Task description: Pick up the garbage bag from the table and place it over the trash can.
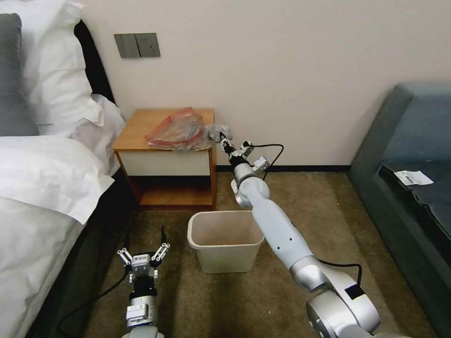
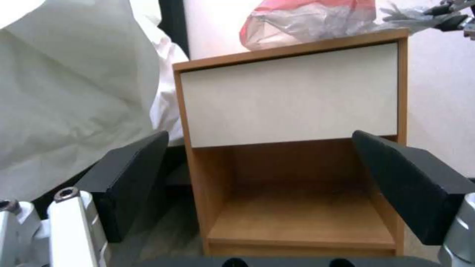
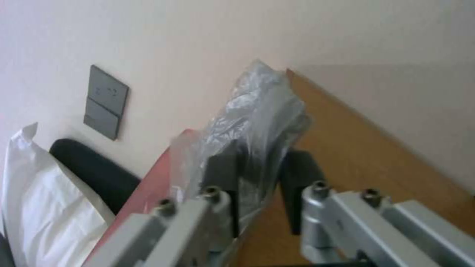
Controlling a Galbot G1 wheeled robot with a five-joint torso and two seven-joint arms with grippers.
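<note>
Garbage bag (image 1: 176,129) lying crumpled on the tabletop (image 1: 141,126) of the small wooden nightstand, red band toward the bed side, darker grey bunched end (image 1: 217,130) sticking out over the right edge near the front corner. Right gripper (image 1: 222,137) stretched out to that corner, at tabletop height. In the right wrist view, black fingers (image 3: 225,174) set on either side of the bunched plastic (image 3: 257,122), closing in on it (gap between them only partly taken up by the bag, so a firm pinch cannot be confirmed). Trash can (image 1: 225,240) standing upright on the carpet (image 1: 291,188) in front of the nightstand and lower than it, just beside the right forearm. Left gripper (image 1: 143,245) parked low near the floor, beside the bed (image 1: 42,188), pointing toward the nightstand, fingers (image 2: 133,178) spread wide with nothing between them. In the left wrist view, white drawer front (image 2: 292,92) and open lower shelf (image 2: 297,218) straight ahead, bag (image 2: 307,22) on top.
</note>
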